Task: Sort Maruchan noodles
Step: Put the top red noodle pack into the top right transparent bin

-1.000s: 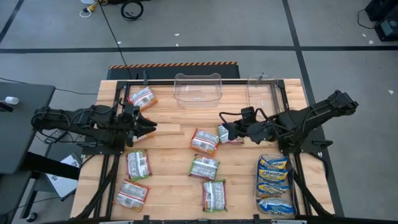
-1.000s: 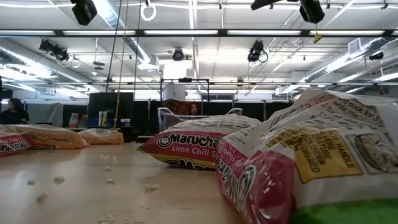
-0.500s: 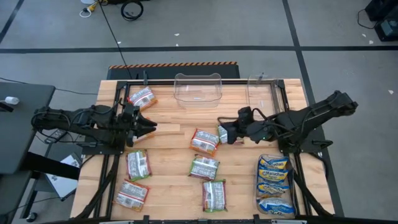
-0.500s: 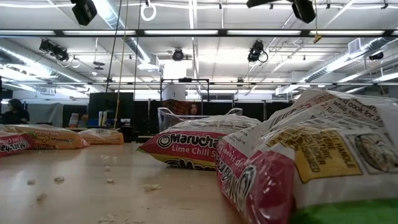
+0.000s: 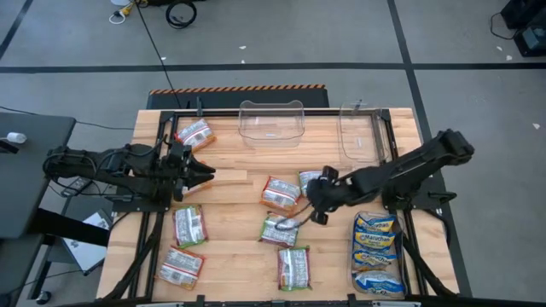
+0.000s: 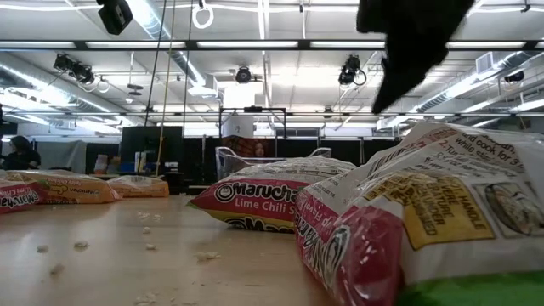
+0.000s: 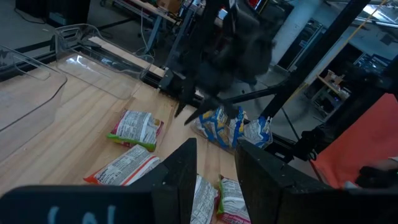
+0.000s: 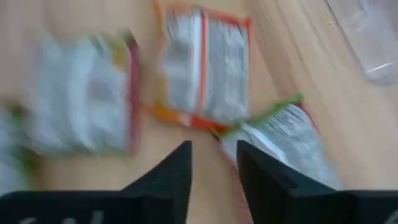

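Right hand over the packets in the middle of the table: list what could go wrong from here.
1. The right hand is open just above a green-and-white flat plastic noodle packet. Shiny film could slip from the fingers.
2. An orange-edged white flat packet and another green-and-white packet lie close together beside the arm, so a sweep might push them.
3. The clear plastic bins stand at the far edge; a long carry could drop the load. The left hand waits, open.
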Motion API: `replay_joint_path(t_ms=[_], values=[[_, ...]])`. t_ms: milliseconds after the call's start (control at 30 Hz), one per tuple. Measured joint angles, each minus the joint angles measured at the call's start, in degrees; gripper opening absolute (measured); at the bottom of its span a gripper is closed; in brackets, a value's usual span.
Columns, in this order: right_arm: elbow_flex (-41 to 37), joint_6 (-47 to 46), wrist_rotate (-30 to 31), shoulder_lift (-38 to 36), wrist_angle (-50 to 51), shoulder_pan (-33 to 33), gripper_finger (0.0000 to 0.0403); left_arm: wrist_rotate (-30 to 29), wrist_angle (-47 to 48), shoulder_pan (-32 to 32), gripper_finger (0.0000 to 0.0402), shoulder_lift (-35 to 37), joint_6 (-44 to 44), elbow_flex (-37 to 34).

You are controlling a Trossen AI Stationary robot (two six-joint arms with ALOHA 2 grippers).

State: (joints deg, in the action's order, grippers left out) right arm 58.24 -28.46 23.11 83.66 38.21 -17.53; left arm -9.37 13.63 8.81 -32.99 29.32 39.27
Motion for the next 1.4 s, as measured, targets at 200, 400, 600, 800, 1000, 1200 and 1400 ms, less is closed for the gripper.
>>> replay_joint_path(t_ms=[200,400,600,800,1000,1200,1400], values=[[-0.67,16.08,5.56,8.74,5.31,0.09,0.0176,-0.12,-0.05,0.01,0.0115,0.02,-0.28,0.00],[-3.42,11.74,3.48,13.91,3.56,0.04,0.0169,-2.51,-1.66,-0.01,0.0115,-0.02,1.19,0.00],[-3.45,12.01,8.69,15.16,-1.89,1.97,0.0141,-5.98,-6.66,-0.15,0.0114,-1.36,-7.16,0.00],[-3.00,15.96,2.99,14.63,-1.25,7.70,0.0025,-7.12,-17.70,-3.34,0.0114,-7.01,-18.49,0.33],[5.70,21.55,-15.20,3.60,6.65,14.85,0.0006,-7.08,-18.81,-4.19,0.0114,-13.51,-24.34,6.14],[14.49,24.14,-35.36,-7.60,11.04,26.98,0.0004,-7.58,-18.93,-4.17,0.0114,-21.00,-28.60,11.41],[14.21,27.79,-43.92,-14.75,10.73,35.07,0.0004,-7.57,-18.99,-2.85,0.0114,-27.17,-28.18,17.61]])
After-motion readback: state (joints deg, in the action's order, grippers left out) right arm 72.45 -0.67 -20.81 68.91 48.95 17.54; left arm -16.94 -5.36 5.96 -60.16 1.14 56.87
